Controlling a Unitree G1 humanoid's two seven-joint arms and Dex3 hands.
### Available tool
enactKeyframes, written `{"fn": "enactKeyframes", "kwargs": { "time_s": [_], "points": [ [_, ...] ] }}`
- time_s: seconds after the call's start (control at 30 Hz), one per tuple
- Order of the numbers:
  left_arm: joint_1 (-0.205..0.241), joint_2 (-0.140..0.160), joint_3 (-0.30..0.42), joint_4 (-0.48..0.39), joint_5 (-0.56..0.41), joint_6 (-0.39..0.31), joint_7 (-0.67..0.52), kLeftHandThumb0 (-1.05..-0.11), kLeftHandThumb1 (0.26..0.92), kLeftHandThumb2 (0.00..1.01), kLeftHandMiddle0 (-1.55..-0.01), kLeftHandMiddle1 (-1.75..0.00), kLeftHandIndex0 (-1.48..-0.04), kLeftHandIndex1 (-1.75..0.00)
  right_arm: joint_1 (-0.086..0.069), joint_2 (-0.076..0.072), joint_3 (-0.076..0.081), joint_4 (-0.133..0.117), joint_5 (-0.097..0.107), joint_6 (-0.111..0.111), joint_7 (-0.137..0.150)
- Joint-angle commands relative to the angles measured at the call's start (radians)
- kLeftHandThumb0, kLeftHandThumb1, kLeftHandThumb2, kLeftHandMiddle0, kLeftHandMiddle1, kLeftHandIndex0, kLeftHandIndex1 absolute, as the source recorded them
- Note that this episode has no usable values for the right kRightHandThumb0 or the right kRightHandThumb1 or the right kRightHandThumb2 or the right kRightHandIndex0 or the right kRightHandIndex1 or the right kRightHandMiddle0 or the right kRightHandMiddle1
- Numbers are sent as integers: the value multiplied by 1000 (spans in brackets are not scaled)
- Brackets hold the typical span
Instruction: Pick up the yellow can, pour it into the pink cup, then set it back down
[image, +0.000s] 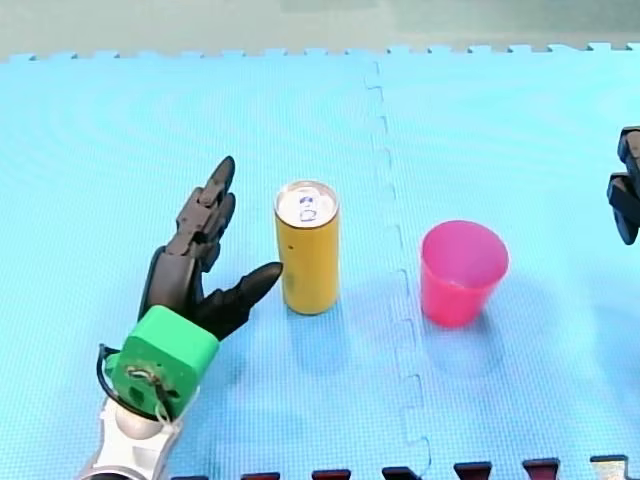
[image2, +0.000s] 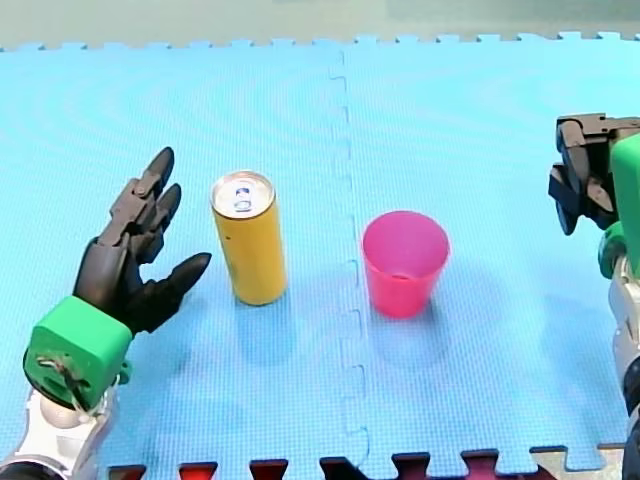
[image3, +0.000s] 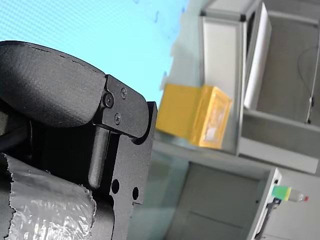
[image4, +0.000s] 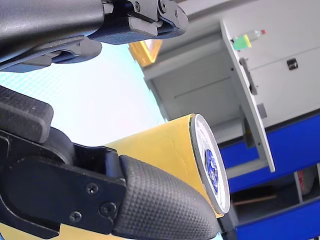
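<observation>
The left hand (image2: 135, 255) sits just left of the yellow can (image2: 250, 245), uncurled and holding nothing. Its thumb (image: 250, 290) points at the can's lower wall (whether they touch cannot be told), and its fingers (image2: 150, 195) extend past the can's far left side. The can stands upright on the blue foam mat (image2: 300, 120), a slim matte yellow cylinder with a silver metal lid. The pink cup (image2: 404, 262), a smooth tapered plastic tumbler, stands upright to the can's right, apart from it. The mat has interlocking toothed edges. The right hand (image2: 585, 180), curled and holding nothing, is at the mat's right edge.
</observation>
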Motion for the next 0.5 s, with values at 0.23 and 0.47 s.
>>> {"fn": "enactKeyframes", "kwargs": {
  "time_s": [0.23, 0.47],
  "points": [
    [8, 6, 3, 0, -4, -3, -12, -1048, 921, 156, -256, -4, -204, -3, 7, 1, -7, 2, 9, -10, 15],
    [13, 9, -7, 0, 9, -2, -12, -1048, 921, 149, -251, 0, -203, -2, 6, -2, -8, 3, 9, -14, 22]
  ]
}}
